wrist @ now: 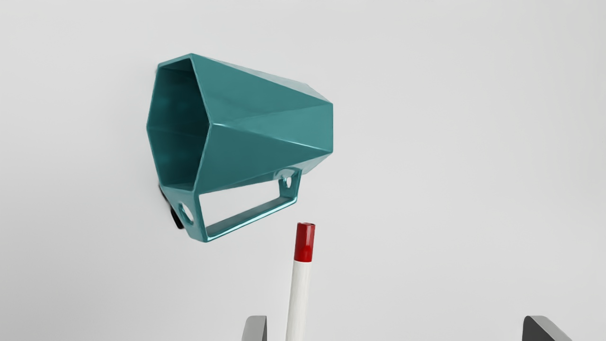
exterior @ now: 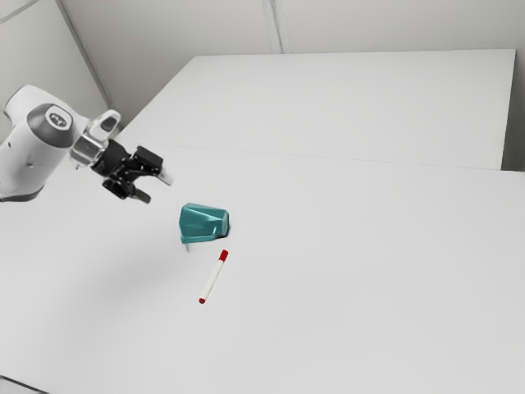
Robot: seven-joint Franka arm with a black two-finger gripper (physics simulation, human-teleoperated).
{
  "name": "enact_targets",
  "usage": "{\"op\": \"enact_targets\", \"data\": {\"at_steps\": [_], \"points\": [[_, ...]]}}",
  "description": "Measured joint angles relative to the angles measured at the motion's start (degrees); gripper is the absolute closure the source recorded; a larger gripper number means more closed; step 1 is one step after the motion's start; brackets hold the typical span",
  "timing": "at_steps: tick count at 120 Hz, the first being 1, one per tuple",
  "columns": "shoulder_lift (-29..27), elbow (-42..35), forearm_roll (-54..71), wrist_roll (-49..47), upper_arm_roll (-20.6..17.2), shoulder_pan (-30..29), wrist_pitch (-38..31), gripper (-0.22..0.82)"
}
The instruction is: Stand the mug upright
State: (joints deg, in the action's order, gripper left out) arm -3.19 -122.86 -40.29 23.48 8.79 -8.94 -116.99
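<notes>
In the exterior view my gripper (exterior: 156, 188) is held above the table, up and to the left of the teal mug (exterior: 203, 223). The gripper (wrist: 395, 327) stands open in the wrist view, its two fingertips wide apart and not touching the mug. Lying on its side, the faceted mug (wrist: 265, 123) shows its dark hollow mouth at one end and its narrower base at the other. Its angular handle sticks out on the side toward the marker.
A white marker with red ends (exterior: 213, 277) lies on the white table (exterior: 344, 287) close to the mug's handle side; the marker (wrist: 299, 289) reaches up between the fingertips in the wrist view. A small dark object (wrist: 176, 218) peeks out beside the mug's mouth.
</notes>
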Motion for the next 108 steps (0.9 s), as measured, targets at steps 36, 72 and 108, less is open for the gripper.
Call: {"op": "enact_targets", "data": {"at_steps": [36, 72, 108], "points": [[5.1, -3.1, -18.3, 16.4, 1.6, -1.7, -3.7, 0.02], [9.8, -2.7, -25.2, 29.5, 1.7, -3.2, -4.3, 0.02], [14.3, -1.7, -26.4, 37.6, 1.6, -4.1, -4.9, 0.02]]}}
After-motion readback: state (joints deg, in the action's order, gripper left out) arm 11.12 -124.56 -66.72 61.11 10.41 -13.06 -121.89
